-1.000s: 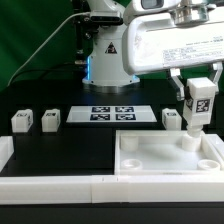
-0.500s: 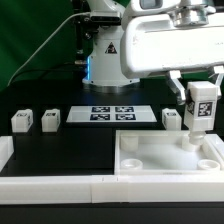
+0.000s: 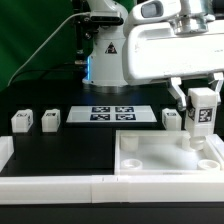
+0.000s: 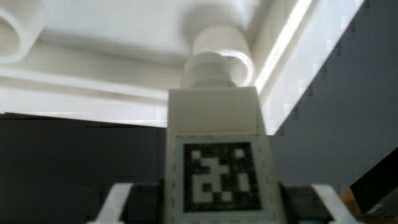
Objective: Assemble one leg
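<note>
My gripper [image 3: 203, 100] is shut on a white leg [image 3: 201, 118] with a black-and-white marker on its side. It holds the leg upright over the far corner of the white tabletop [image 3: 165, 160] at the exterior view's right. In the wrist view the leg [image 4: 217, 150] sits between my fingers [image 4: 128, 202], its peg end at a round corner post [image 4: 222, 52] of the tabletop [image 4: 107, 55]. Three other legs lie on the table: two [image 3: 21, 121] [image 3: 50, 118] at the left and one [image 3: 171, 118] just left of the held leg.
The marker board [image 3: 112, 114] lies at the middle back, in front of the robot base [image 3: 108, 55]. A white rail [image 3: 50, 187] runs along the front edge, with a raised end [image 3: 5, 152] at the left.
My gripper and the held leg have shifted a little down over the tabletop corner.
</note>
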Robot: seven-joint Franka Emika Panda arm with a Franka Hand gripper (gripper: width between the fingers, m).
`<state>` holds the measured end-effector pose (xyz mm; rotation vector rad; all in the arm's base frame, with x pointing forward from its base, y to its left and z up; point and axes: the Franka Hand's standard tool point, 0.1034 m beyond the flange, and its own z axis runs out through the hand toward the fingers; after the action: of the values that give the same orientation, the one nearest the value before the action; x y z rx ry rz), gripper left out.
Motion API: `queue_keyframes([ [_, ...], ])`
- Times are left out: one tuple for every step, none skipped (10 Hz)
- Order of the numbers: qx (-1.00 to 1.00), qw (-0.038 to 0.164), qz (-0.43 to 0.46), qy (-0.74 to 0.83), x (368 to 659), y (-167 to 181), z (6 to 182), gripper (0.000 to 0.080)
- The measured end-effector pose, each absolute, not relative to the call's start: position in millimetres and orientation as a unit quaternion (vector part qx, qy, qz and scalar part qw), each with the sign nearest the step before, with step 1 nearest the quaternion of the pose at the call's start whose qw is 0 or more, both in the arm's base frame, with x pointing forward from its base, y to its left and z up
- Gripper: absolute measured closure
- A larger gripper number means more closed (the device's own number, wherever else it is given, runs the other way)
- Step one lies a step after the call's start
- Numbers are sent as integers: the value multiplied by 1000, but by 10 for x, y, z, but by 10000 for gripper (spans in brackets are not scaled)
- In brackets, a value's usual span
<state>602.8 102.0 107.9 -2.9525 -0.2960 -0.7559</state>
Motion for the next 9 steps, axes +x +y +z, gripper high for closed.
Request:
queue_keyframes([
  [-964, 41, -245, -100, 6022, 1065, 1045, 508],
  [-964, 42, -243, -102, 6023, 1097, 1023, 508],
  [-964, 43, -242, -103, 6029, 1119, 1000, 508],
  [-964, 44, -242, -104, 6049, 1140, 983, 508],
  [-963, 44, -243, -104, 6081, 1148, 972, 508],
  [-963, 45, -245, -104, 6123, 1146, 979, 508],
  [-963, 44, -246, -102, 6146, 1122, 988, 508],
  [-963, 44, -246, -101, 6149, 1102, 980, 508],
  [-964, 44, -244, -100, 6148, 1090, 960, 508],
])
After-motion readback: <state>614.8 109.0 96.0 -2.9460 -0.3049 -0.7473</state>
